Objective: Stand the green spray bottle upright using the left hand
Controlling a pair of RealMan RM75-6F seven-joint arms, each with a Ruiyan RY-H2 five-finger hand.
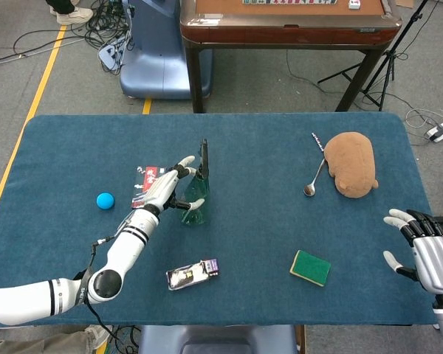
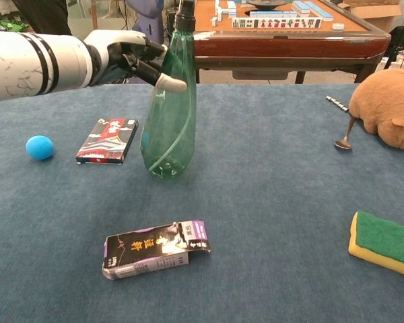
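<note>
The green spray bottle (image 2: 168, 108) stands on its base on the blue table (image 2: 289, 202), see-through, with a black nozzle on top. The left hand (image 2: 131, 57) grasps its upper part; the right hand (image 1: 428, 247) hangs loose, fingers apart, holding nothing. Around it lie one blue ball (image 2: 39, 147), two small cartons, one sponge (image 2: 384, 242), one spoon (image 1: 312, 183) and one plush toy (image 1: 352, 164)
</note>
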